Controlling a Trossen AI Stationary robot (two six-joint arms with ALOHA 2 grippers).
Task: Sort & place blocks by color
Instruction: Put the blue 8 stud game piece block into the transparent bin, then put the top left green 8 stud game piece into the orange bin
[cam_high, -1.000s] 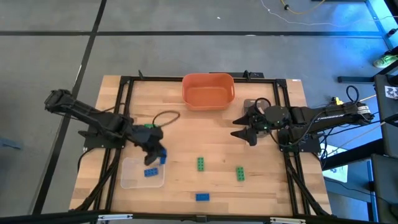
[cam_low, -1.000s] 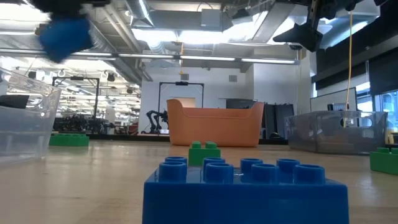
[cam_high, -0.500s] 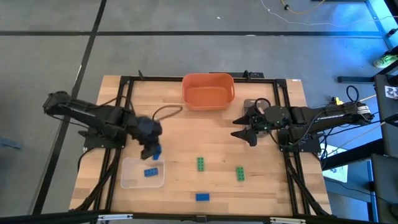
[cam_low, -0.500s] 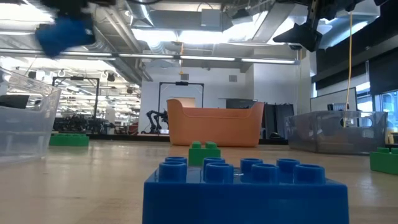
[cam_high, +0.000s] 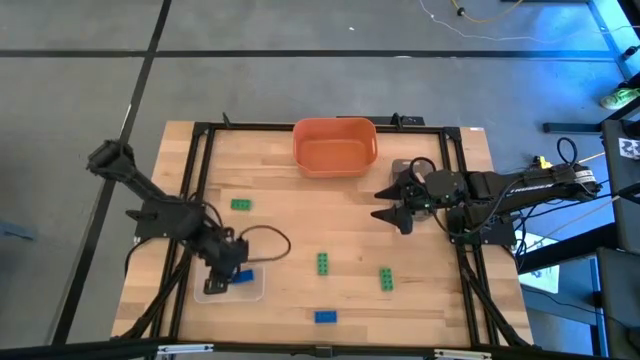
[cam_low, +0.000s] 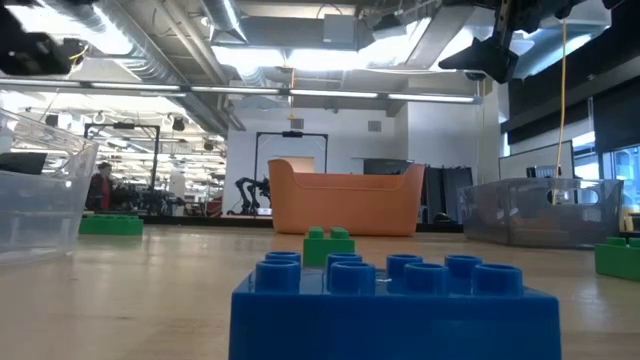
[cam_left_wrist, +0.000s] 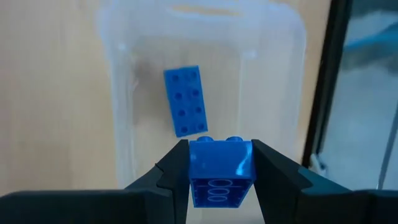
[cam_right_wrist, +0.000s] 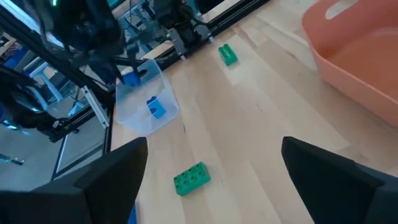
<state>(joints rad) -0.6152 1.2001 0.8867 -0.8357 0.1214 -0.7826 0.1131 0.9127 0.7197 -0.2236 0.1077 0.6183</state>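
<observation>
My left gripper (cam_high: 224, 268) hovers over the clear tray (cam_high: 210, 291) near the table's near-left corner, shut on a blue brick (cam_left_wrist: 221, 169). A second blue brick (cam_left_wrist: 186, 101) lies flat on the tray's floor. A third blue brick (cam_high: 325, 316) lies by the near edge. Green bricks lie on the table at the left (cam_high: 241, 204), in the middle (cam_high: 324, 263) and farther right (cam_high: 386, 279). My right gripper (cam_high: 394, 214) waits open above the table's right half, touching nothing. My left gripper pinches the blue brick between its two fingers (cam_left_wrist: 171, 177), which bear on the brick's two opposite side faces (cam_left_wrist: 198, 163). The fingers point down at the tray. The brick is lifted clear above the tray floor, with its studs turned away from the wrist.
An orange bowl (cam_high: 335, 145) stands at the far edge, in the middle. A grey tray (cam_low: 545, 212) sits on the right, near my right arm. Black frame rails (cam_high: 190, 200) run along the table's left and right sides. Bare wood lies between the bowl and the green bricks.
My left gripper has carried the blue brick toward the table's left and near edges, from beside the tray's far-right corner to over the tray. As the arm swung away, the left green brick came into sight. The right arm has kept still.
</observation>
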